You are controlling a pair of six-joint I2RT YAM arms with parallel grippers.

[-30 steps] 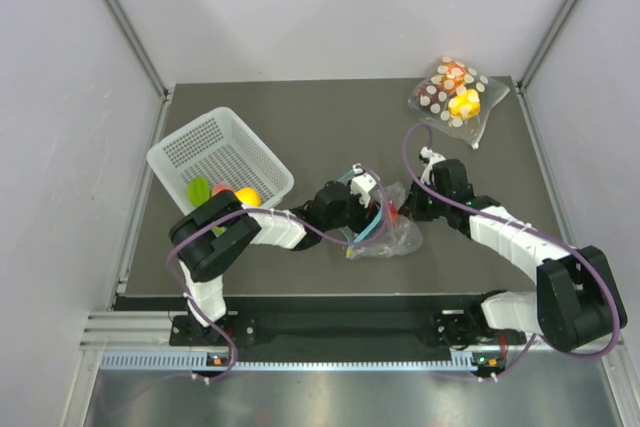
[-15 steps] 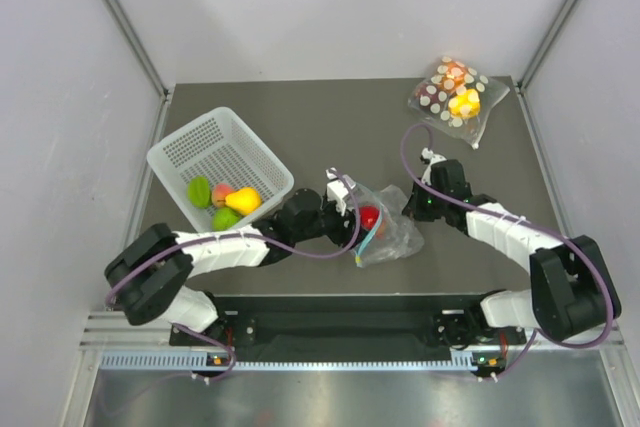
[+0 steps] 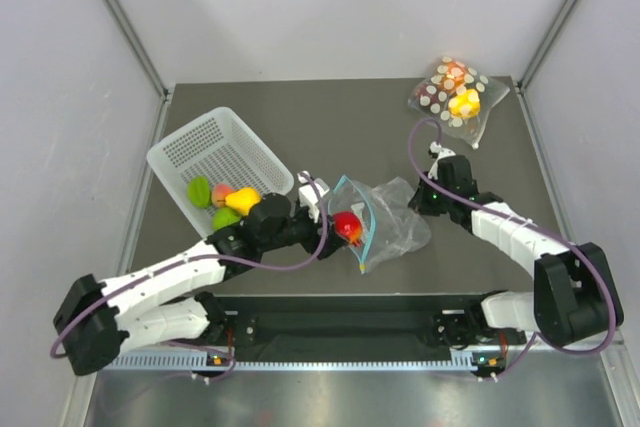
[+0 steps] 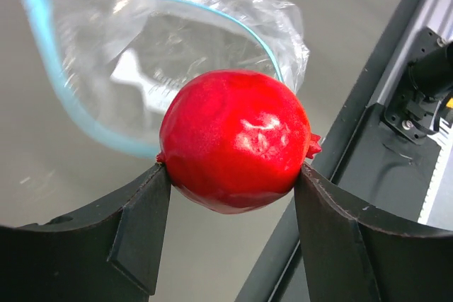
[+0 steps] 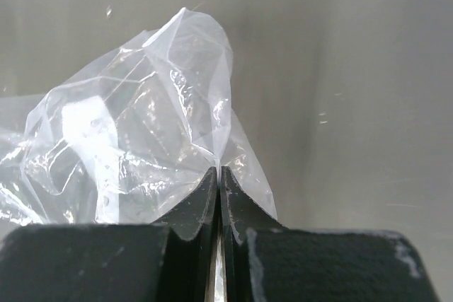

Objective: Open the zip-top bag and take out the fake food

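Left fingers (image 4: pixel 141 224) grip red fruit (image 4: pixel 233 139), outside bag (image 4: pixel 141 54); right fingers (image 5: pixel 195 206) pinch edge

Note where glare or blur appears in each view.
Left wrist: white glare on the red fruit, the bag behind slightly soft. Right wrist: bright highlights across the crinkled bag. Top: even light, sharp, no strong glare.

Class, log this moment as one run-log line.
left pincer: grips red fruit | right pincer: pinches zip-top bag | basket: other fruits
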